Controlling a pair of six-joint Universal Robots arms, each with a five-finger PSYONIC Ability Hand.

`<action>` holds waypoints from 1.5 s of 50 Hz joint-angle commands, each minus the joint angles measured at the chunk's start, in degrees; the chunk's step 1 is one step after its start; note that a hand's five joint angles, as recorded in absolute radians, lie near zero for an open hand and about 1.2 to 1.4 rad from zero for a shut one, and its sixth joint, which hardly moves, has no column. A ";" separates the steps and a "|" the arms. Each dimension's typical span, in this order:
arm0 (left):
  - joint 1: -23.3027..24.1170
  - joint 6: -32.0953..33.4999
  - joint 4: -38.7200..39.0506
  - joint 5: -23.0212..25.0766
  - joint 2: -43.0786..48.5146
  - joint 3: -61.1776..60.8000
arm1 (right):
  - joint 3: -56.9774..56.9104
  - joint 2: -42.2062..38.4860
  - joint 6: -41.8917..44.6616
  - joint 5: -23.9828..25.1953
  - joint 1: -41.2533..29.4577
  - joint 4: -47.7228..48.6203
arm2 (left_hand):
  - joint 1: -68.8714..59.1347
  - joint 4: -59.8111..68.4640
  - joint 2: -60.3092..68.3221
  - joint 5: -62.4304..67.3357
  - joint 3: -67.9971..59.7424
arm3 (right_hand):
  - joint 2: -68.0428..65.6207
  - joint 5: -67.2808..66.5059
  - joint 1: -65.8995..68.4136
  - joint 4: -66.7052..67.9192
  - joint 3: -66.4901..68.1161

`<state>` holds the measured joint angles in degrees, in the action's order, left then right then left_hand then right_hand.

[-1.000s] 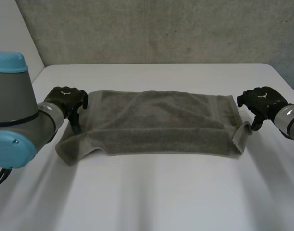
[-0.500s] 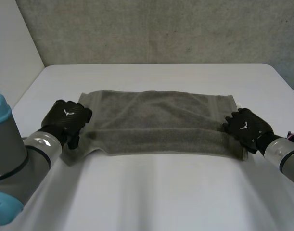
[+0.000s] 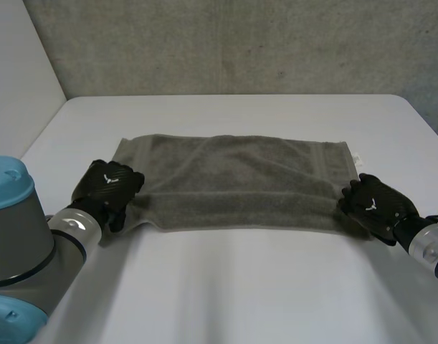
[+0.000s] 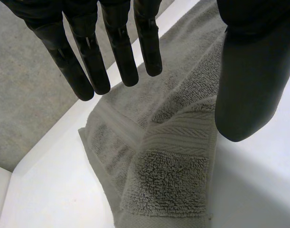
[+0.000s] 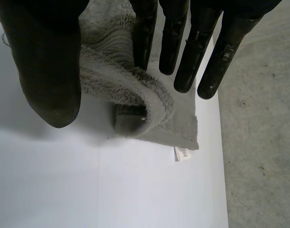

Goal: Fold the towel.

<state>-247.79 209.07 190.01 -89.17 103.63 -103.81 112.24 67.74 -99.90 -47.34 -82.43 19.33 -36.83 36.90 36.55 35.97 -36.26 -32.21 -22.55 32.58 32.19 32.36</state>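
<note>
A grey towel (image 3: 233,183) lies spread across the table, its near strip doubled over as a long fold. My left hand (image 3: 107,188) hovers over the towel's near left corner. In the left wrist view its fingers (image 4: 88,52) are straight and the thumb stands apart, with the towel (image 4: 168,156) below and nothing pinched. My right hand (image 3: 373,204) is at the near right corner. There the straight fingers (image 5: 206,38) and thumb straddle a rolled edge of the towel (image 5: 130,95) without closing on it.
The white table (image 3: 226,287) runs wide in front of the towel. A grey wall (image 3: 240,43) stands behind the table's far edge. A small white label (image 5: 182,153) sticks out at the towel's far right corner.
Both hands have come from the towel's side edges toward me and down to its near corners. The raised flap at the right end has dropped into a low roll.
</note>
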 commanded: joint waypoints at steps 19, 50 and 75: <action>0.20 -0.51 2.21 0.05 7.20 1.59 | -7.20 0.27 -30.29 -2.57 -0.63 -0.35 | 4.25 -4.32 -3.97 -13.38 3.67 | -47.79 -47.45 47.42 47.81 47.64; 3.72 -0.33 3.09 -0.39 10.72 1.50 | -14.16 1.87 -54.79 -14.01 -1.16 -8.43 | 2.40 -2.46 -2.12 -11.53 1.82 | -47.79 -47.45 47.42 47.81 47.64; -0.50 0.28 -0.43 -0.04 4.04 -6.32 | -14.69 1.60 -57.78 -15.15 -0.89 -9.40 | 1.55 -1.62 -1.28 -10.69 0.98 | -47.79 -47.45 47.42 47.81 47.64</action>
<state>-247.52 209.35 189.35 -88.94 106.78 -110.16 97.39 69.48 -157.84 -62.68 -83.30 9.91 -42.89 42.90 42.68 42.40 -42.61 -74.73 -66.35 74.06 76.54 76.27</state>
